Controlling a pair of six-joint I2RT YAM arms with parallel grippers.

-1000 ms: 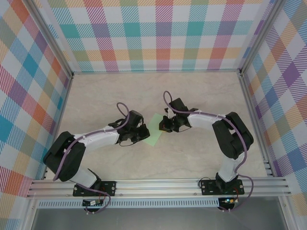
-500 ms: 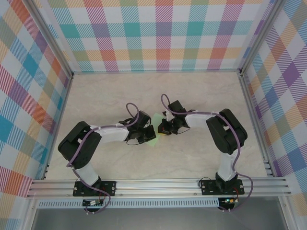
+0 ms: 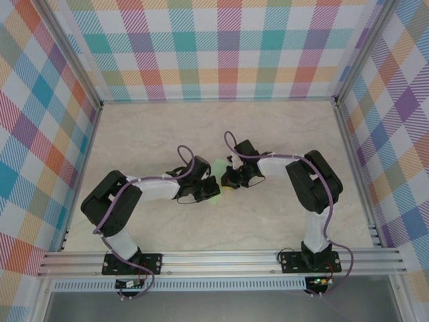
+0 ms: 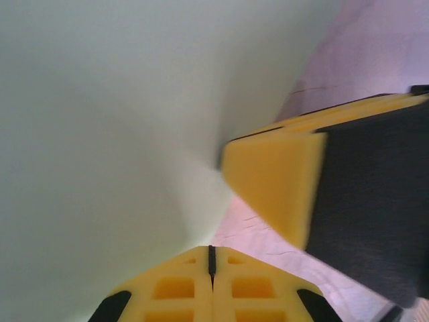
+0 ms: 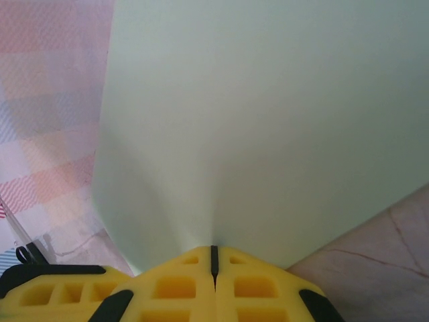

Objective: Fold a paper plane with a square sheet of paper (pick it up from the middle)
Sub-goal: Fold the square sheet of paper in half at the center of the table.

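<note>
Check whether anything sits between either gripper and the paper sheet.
Nothing visible does. The left gripper and the right gripper are each shut directly on the square sheet of paper, pinching it from opposite sides.

Pale marbled table (image 3: 281,141), faint brown veins

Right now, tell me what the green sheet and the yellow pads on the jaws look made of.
The square sheet of paper: thin matte paper, pale mint, bending smoothly without glare. The pads: probably soft foam or rubbery plastic, matte yellow, with moulded square recesses.
</note>
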